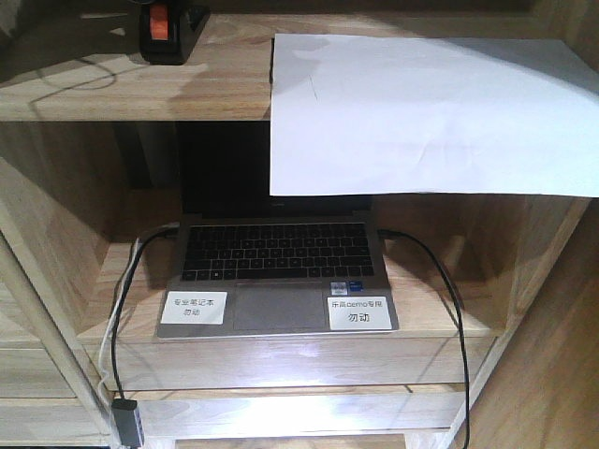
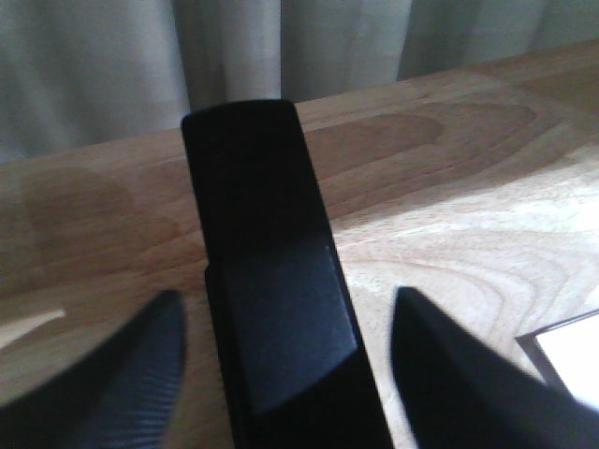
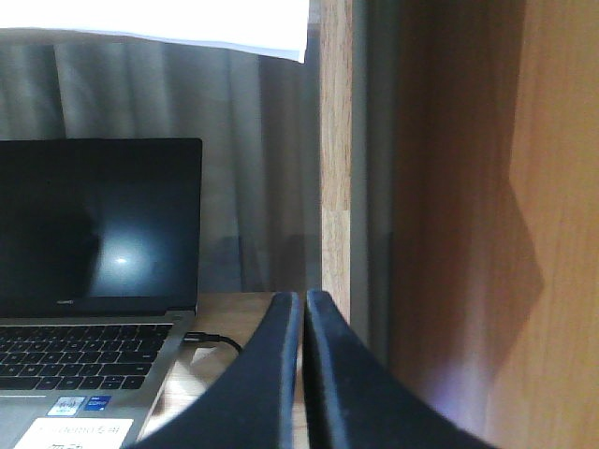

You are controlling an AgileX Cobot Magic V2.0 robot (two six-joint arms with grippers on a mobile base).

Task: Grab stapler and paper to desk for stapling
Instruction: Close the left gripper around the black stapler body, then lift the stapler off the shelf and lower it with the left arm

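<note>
Stapler (image 2: 248, 168) on upper shelf (image 1: 94, 84), flanked untouched by released left end effector (image 2: 285, 297); paper (image 1: 421, 112) overhanging the same shelf; right end effector (image 3: 302, 374) clenched empty; nothing lifted yet

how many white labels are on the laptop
2. One label sits left of the trackpad, the other right of it; the overhanging paper hides part of the laptop screen.
</note>
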